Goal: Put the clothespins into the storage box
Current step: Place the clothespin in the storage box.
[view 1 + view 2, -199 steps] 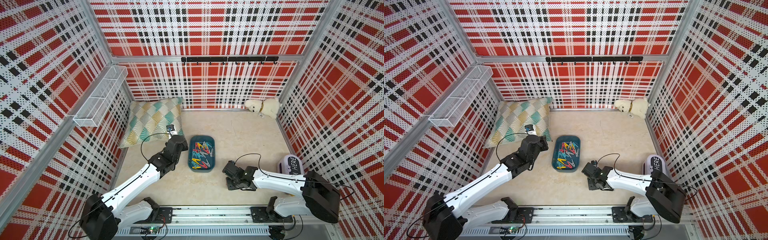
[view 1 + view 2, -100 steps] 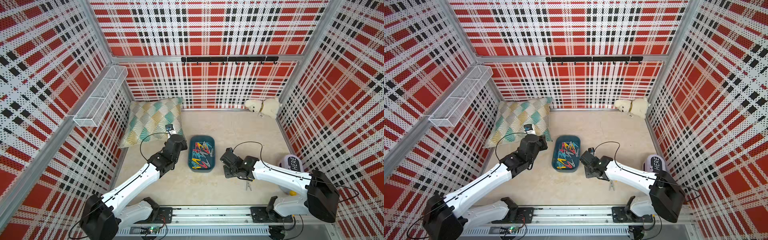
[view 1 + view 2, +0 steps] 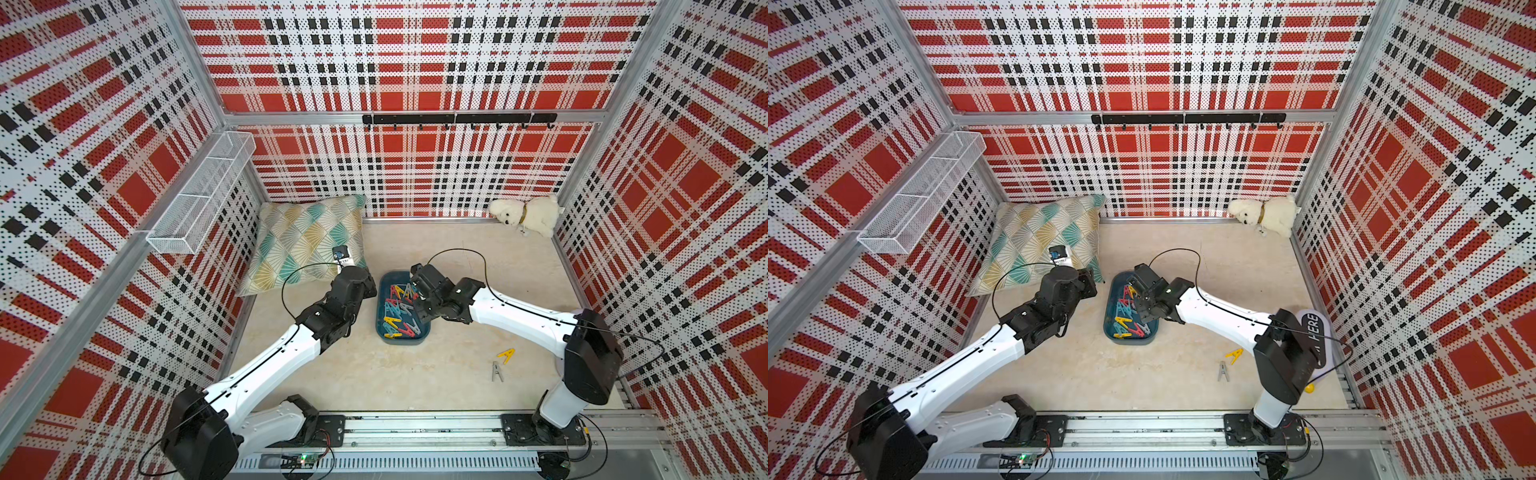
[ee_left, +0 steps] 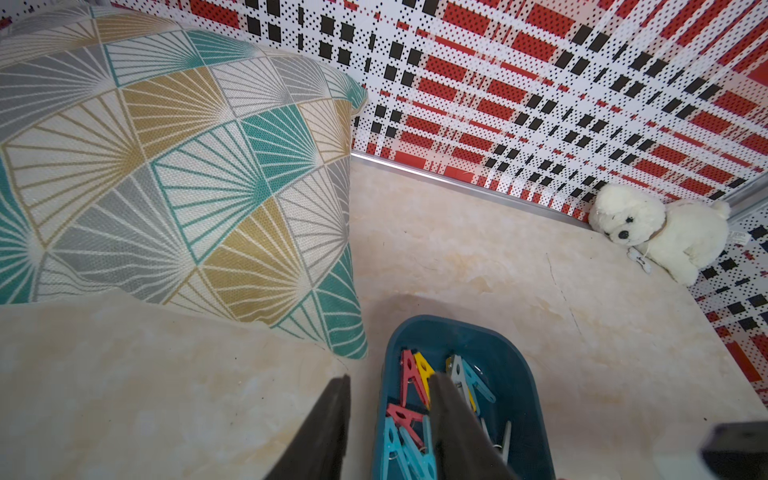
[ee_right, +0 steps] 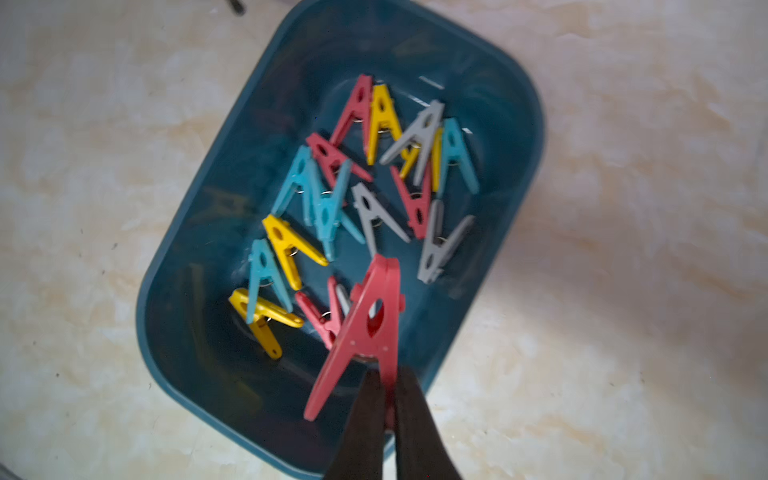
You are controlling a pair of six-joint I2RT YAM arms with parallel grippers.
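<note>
Clamped on one leg of a red clothespin [image 5: 365,328], the right gripper's [image 5: 388,374] jaws hold it in the air over the storage box [image 5: 187,332]. The box sits mid-worktop [image 3: 415,382], just beside a corner of the cushion [image 3: 303,237], with a heap of red, yellow, blue and grey clothespins [image 5: 332,199] inside. The left gripper's [image 4: 391,376] jaws stand apart and empty, high above the box's left wall. A yellow clothespin [image 3: 506,355] and a grey clothespin [image 3: 497,371] lie loose, close together, toward the worktop's front right corner.
</note>
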